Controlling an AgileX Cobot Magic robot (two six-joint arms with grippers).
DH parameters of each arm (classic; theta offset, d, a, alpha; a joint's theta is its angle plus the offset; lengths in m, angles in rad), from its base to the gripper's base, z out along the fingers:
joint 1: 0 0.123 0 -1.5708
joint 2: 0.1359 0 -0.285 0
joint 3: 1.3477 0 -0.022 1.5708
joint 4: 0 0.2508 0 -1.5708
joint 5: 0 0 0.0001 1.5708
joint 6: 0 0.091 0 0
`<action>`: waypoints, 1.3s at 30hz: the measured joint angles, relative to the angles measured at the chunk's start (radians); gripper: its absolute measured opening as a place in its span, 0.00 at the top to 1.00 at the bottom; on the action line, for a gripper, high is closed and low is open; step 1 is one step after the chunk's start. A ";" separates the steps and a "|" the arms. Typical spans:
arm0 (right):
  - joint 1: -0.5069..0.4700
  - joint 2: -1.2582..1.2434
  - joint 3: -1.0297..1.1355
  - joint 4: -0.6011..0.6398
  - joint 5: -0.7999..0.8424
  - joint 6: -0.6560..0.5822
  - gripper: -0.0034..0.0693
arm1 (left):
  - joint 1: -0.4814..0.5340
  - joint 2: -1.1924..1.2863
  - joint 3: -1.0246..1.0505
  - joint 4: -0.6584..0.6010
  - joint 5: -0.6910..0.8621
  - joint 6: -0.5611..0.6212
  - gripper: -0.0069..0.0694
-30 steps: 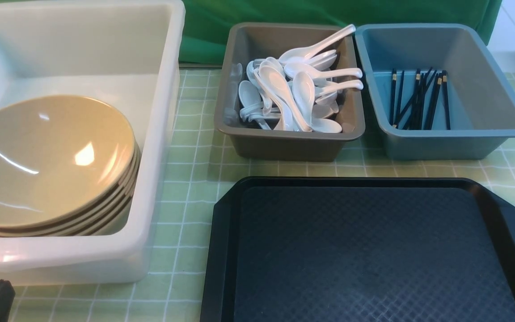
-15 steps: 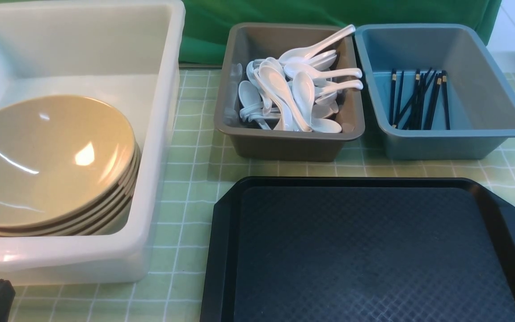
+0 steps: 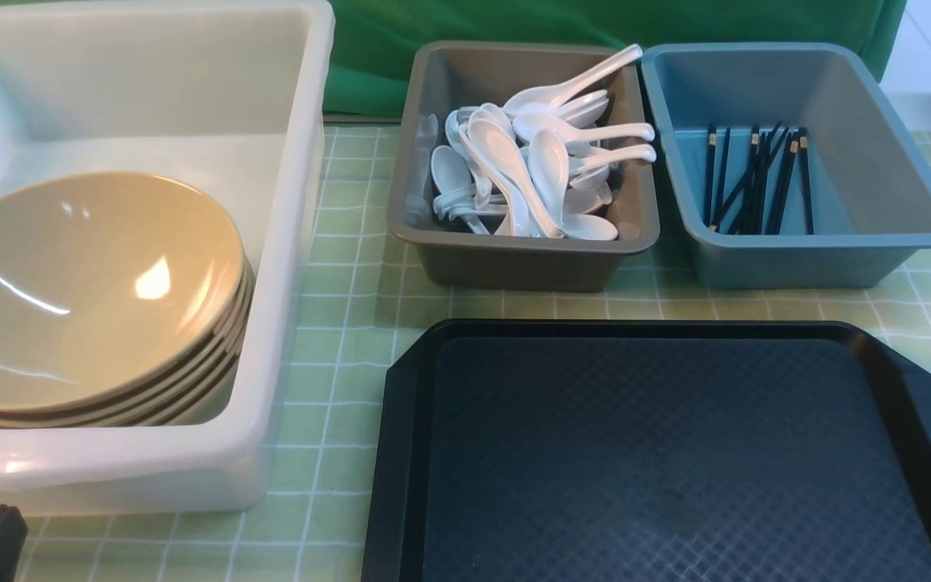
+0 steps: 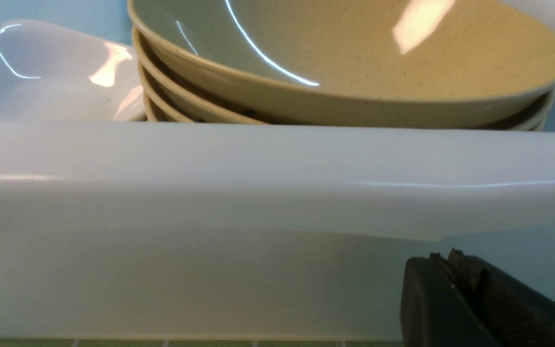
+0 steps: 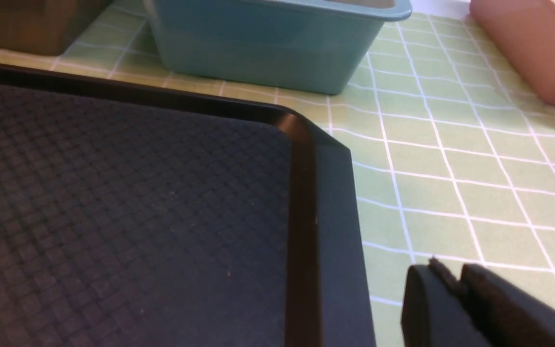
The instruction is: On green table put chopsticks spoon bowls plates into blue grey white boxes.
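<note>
My left fingers [image 4: 455, 270] are pressed together on nothing, low beside the white box [image 4: 277, 193]; my right fingers [image 5: 453, 284] look nearly closed, empty, over the tabletop [image 5: 451, 159] beside the black tray [image 5: 128, 193]. Only the left wrist view shows a white plate [image 4: 51, 72] beside the stacked bowls [image 3: 86, 291]. The front view alone shows spoons [image 3: 530, 170] in the grey box [image 3: 514, 259] and chopsticks [image 3: 756, 178] in the blue box [image 3: 878, 234]; I can read no writing.

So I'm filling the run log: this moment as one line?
tray: bare | bowls: white box | spoons: grey box | chopsticks: blue box
</note>
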 joint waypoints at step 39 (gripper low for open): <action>0.000 0.000 0.001 0.000 -0.004 0.000 0.78 | 0.000 0.000 0.000 0.000 -0.001 0.001 0.91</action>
